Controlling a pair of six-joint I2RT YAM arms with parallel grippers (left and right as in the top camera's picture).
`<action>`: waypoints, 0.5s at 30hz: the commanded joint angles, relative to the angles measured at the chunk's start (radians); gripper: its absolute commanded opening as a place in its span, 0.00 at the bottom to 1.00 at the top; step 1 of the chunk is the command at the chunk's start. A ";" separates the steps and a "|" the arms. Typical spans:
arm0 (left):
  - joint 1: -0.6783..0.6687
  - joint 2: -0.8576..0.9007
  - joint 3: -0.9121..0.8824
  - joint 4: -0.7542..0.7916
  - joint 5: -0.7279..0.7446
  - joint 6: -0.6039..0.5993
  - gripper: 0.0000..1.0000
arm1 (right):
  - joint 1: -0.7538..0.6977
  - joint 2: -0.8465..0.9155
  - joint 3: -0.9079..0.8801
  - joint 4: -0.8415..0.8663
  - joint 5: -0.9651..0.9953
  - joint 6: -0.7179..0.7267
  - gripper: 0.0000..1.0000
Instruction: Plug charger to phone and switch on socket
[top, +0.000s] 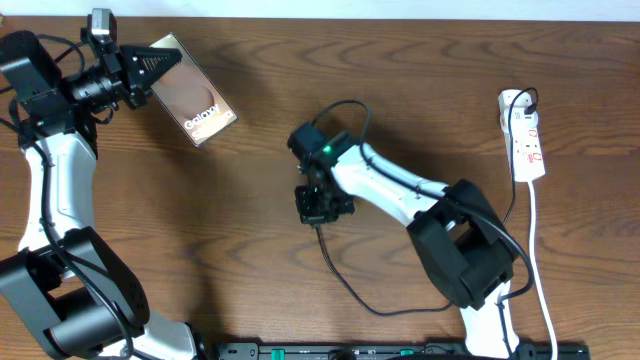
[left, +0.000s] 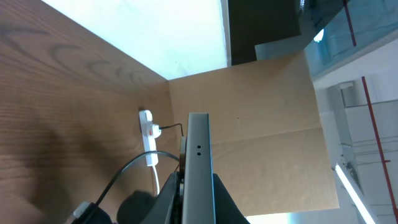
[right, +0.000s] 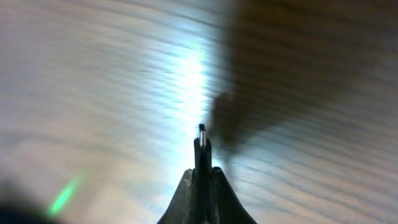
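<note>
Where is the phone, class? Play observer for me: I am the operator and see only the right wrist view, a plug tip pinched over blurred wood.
Observer: The phone is far left, held in the shut left gripper.
Operator: And the socket?
Observer: The white power strip lies by the right edge of the table.
Operator: Where does my cable go?
Observer: The charger cable trails from the right gripper toward the near edge, then curves right.

Phone (top: 190, 95) far left, socket (top: 527, 140) far right — charger (top: 331, 266) between.
</note>
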 joint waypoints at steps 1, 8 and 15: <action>0.005 0.000 0.005 0.006 0.031 0.014 0.07 | -0.040 0.018 0.043 0.002 -0.291 -0.294 0.01; 0.005 0.000 0.005 0.006 0.031 0.013 0.07 | -0.126 0.018 0.046 0.020 -0.911 -0.700 0.01; 0.005 0.000 0.005 0.006 0.031 0.014 0.08 | -0.170 0.018 0.046 0.037 -1.151 -0.843 0.01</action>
